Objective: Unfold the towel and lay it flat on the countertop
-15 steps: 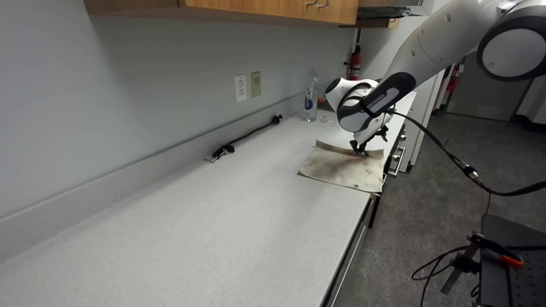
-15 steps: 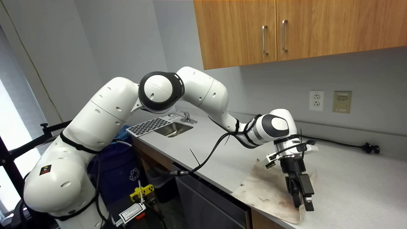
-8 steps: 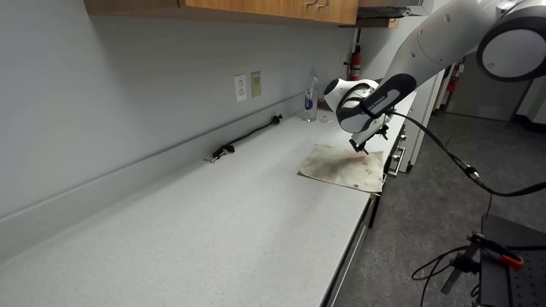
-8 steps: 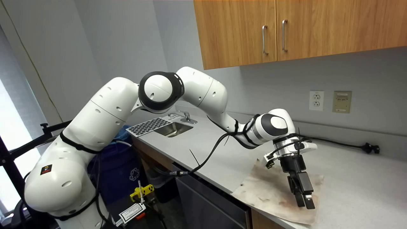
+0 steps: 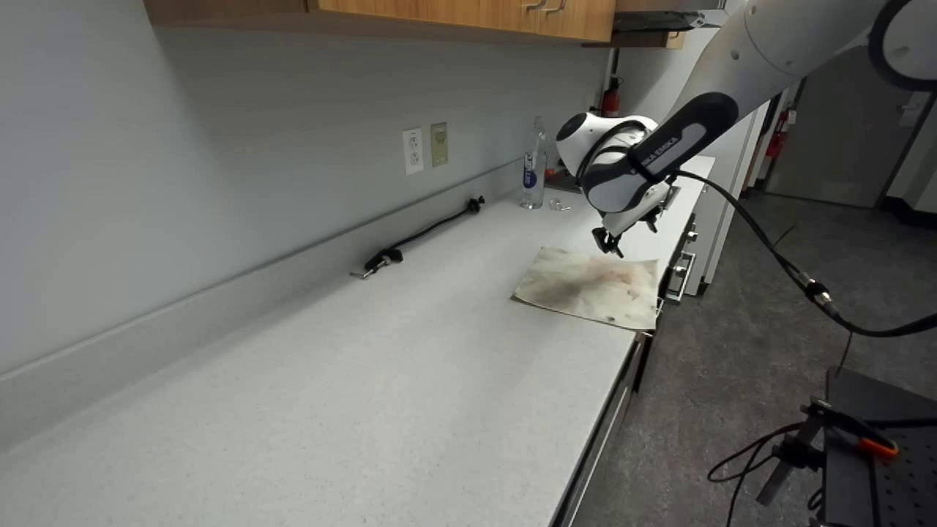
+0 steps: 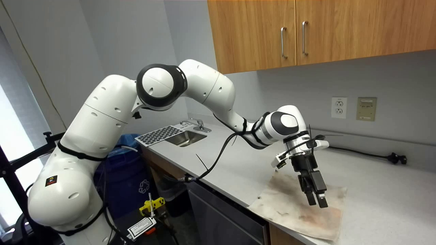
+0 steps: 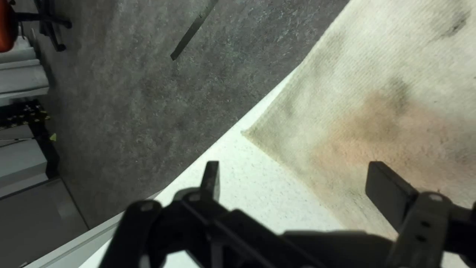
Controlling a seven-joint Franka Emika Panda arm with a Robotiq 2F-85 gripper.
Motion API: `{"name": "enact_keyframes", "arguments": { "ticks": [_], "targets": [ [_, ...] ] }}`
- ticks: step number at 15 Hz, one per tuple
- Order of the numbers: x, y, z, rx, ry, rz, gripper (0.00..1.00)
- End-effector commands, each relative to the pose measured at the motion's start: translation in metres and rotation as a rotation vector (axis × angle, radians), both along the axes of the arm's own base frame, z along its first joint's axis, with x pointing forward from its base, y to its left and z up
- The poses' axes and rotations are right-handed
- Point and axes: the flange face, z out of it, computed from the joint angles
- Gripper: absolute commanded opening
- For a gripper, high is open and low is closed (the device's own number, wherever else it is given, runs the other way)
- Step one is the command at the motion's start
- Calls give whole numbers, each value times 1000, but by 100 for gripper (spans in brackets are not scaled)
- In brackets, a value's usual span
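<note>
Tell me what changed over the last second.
The gripper rose higher above the towel, jaws open; no grip visibly taken or released. The towel edge that stood curled up now lies flat on the countertop. Rest of the towel and the clear bottle: unmoved.

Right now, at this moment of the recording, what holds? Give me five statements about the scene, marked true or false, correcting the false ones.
1. The towel lies spread out on the countertop. True.
2. The towel is being gripped. False: the fingers stand open, holding nothing.
3. A clear bottle stands upright on the countertop. True.
4. The towel is spotless. False: reddish-tan patches mark it.
5. A white outlet sits beside a beige wall plate. True.
</note>
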Motion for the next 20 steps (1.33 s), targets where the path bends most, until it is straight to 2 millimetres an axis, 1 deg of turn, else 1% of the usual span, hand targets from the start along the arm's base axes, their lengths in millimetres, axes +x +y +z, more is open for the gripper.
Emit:
{"name": "enact_keyframes", "arguments": {
  "ticks": [1, 3, 6, 10, 12, 15, 17, 20],
  "targets": [
    [-34, 27, 36, 73, -14, 116, 100],
    [-50, 38, 50, 90, -17, 172, 100],
    [-73, 56, 66, 66, -49, 263, 100],
    [-97, 87, 91, 37, -118, 446, 100],
    [-106, 104, 102, 34, -158, 513, 100],
    [-119, 128, 116, 59, -222, 569, 100],
    [-124, 142, 122, 91, -265, 595, 100],
    [-132, 156, 128, 133, -318, 636, 100]
  ]
}}
